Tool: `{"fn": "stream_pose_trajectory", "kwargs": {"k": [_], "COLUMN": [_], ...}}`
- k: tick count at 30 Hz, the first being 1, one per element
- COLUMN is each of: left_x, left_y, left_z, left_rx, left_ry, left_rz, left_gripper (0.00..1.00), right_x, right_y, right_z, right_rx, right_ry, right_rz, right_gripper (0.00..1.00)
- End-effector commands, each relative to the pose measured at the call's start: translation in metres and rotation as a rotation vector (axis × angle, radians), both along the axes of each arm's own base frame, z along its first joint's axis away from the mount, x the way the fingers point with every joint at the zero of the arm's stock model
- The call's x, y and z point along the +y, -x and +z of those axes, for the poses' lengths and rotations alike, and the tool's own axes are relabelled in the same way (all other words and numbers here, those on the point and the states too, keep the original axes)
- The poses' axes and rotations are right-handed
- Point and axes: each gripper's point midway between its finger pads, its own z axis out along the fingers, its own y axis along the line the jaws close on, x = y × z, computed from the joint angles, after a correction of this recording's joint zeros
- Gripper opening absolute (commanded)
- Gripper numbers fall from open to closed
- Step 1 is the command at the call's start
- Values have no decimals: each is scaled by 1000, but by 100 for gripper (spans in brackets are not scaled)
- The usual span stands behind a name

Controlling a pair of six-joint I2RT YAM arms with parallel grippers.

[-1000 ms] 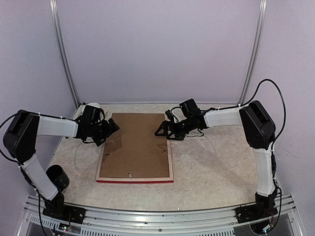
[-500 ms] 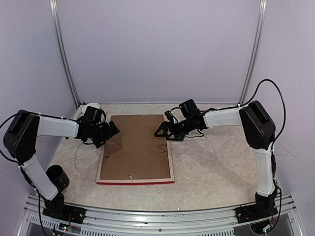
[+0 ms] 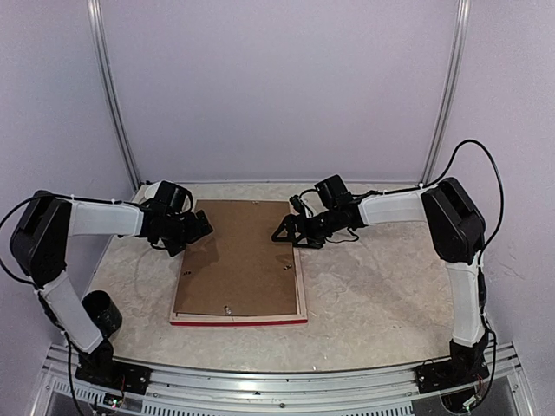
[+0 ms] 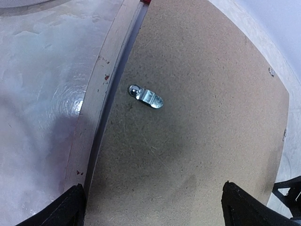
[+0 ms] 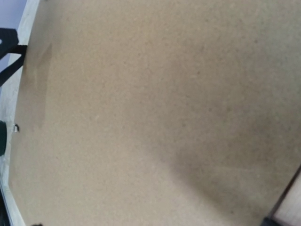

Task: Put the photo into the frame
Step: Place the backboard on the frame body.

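Left gripper (image 3: 198, 230) jaws wide, empty, above far-left corner of frame (image 3: 300, 290); right gripper (image 3: 283, 232) same, above far-right corner. Frame face down, backing board (image 3: 238, 260) inside. Photo not in view. Likely step: opening back. Next: lift board.

Left gripper (image 3: 199, 230) farther over backing board (image 3: 243, 260)
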Motion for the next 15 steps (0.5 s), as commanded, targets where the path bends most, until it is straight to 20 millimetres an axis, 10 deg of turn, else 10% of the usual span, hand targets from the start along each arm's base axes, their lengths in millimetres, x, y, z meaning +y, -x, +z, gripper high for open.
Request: {"fn": "stream_pose_trajectory", "kwargs": {"k": [1,15], "left_x": [-22,-26], "left_y": [-3,0], "left_z": [3,4], "left_rx": [-11,-16], "left_ry": [0,-8], "left_rz": [-63,-70], "left_gripper": [99,99], "right_x": [21,15], "right_y": [16,10], "right_z": [40,43], "right_rx": [-63,-84], "right_ry": [-81,-64], "right_rz": [83,51], "right_gripper": [99,99]}}
